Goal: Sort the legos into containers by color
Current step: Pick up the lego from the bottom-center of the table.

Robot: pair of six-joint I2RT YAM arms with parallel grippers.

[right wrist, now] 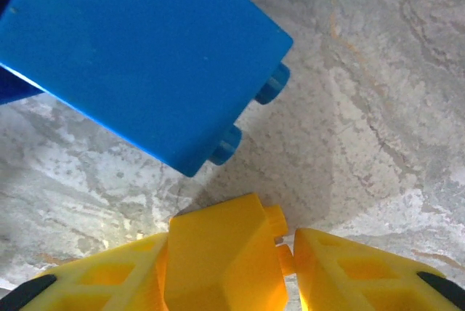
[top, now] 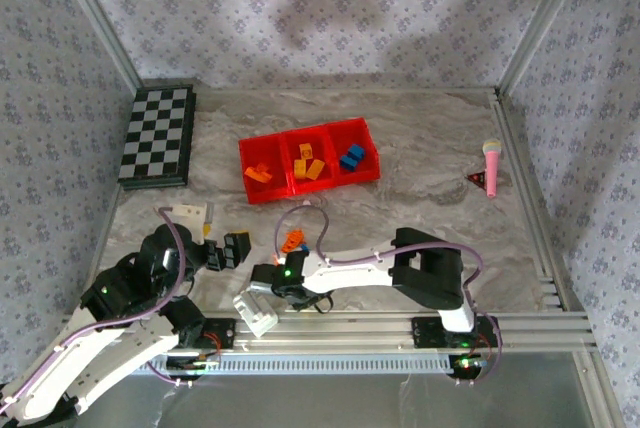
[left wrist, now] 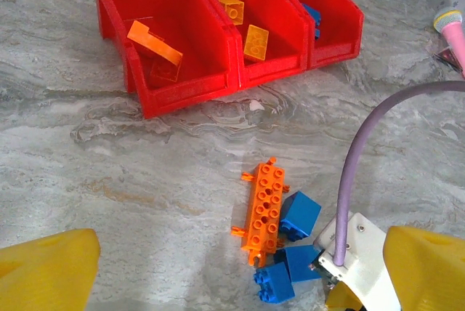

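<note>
Yellow plastic, a small studded brick (right wrist: 218, 260) is gripped between the closed jaws of the right gripper (right wrist: 232, 242), just beside a blue studded brick (right wrist: 138, 57) on the marbled grey desk (right wrist: 378, 107). The jaws of the left gripper (top: 236, 248) are held wide apart. Orange bricks (left wrist: 154, 42), yellow bricks (left wrist: 256, 42) and blue bricks (left wrist: 311, 17) are seen in separate compartments of the red plastic three-bin row (left wrist: 182, 93).
</note>
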